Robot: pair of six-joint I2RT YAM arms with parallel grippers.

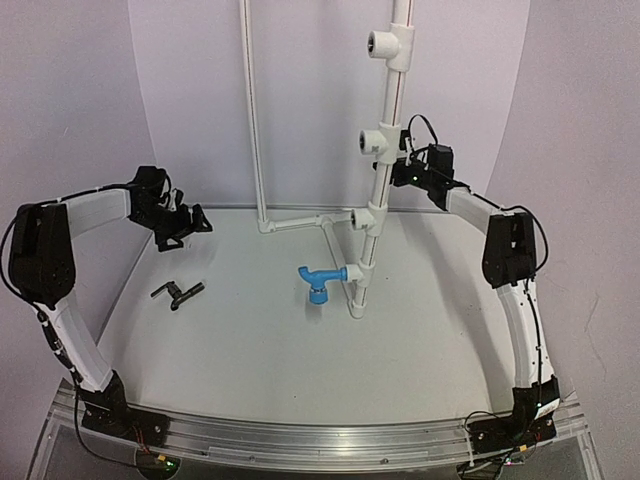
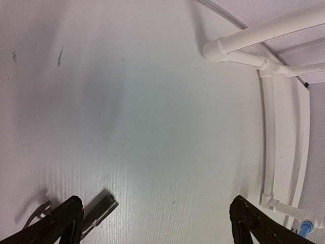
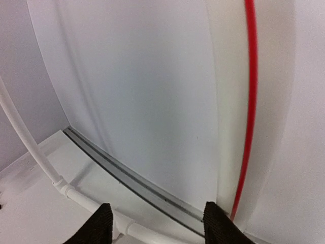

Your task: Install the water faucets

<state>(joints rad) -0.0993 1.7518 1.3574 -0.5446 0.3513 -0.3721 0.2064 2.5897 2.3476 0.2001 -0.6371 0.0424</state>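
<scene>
The black tap lies loose on the worktop, on its side, on the left half and just in front of the left tool. The blue tap juts from a low side fitting on the upright pipe, and it looks seated there, though how deep its stem sits cannot be told.

The left tool's fingers stand wide apart with nothing between them; in its wrist view a dark end of the black tap shows beside the left finger, not between the two. The right tool hovers high against the upright pipe, fingers apart around bare air in its own view and holding nothing.

The black tap is probably light, stiff moulded plastic with a smooth skin, so it may skid on the worktop or twist in a pinch; it is unlikely to crush. The best hold seems to be across the thick body near the lever; that leaves the stem end free to enter an open socket. The lever itself would likely swing, so it is poor to grasp.
</scene>
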